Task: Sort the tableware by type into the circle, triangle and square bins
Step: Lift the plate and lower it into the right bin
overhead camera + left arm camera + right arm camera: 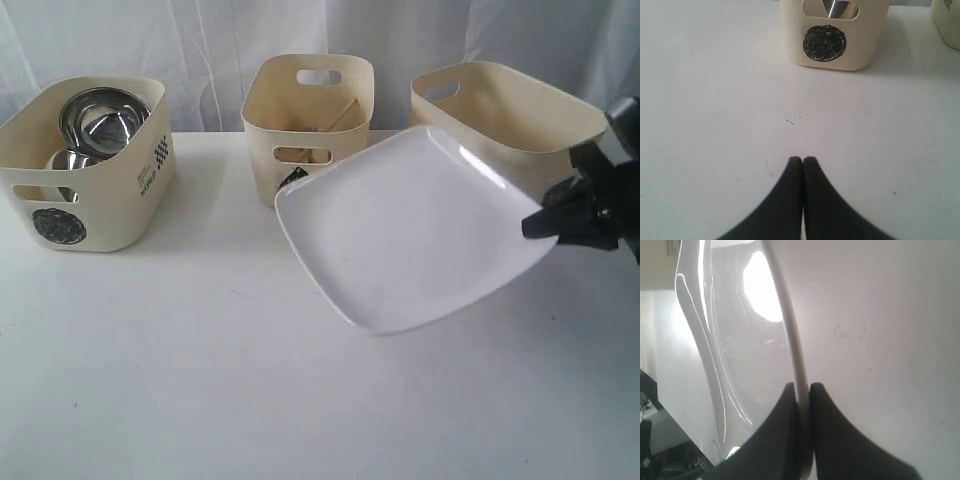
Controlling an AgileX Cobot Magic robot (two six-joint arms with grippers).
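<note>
Carrying the plate (410,225) to its bin is the step in hand, as I read it. Right hand (537,224) is pinched narrow on the plate's rim, with fingers (785,430) either side of the edge in the right wrist view. Plate hangs clear of the table (200,380), tilted, just in front of the middle bin (300,110), covering that bin's lower front corner. Circle bin (110,190) sits well to one side of the middle bin and already holds steel pieces (98,118). Third bin (500,125) sits just to the other side, nearest the right hand. Middle bin's mark is mostly hidden behind the plate and the third bin's mark isn't visible, so I'm assuming third bin = square by elimination. Left hand (803,161) is closed on nothing, held well above bare table, facing the circle mark (824,43); looks idle. Next move, my call: raise the plate above the third bin's rim, swing it away from the middle bin, tip it steeper so it fits, then release. Rim pinch is thin and the plate is big and looks slick, so slow wrist moves.
</note>
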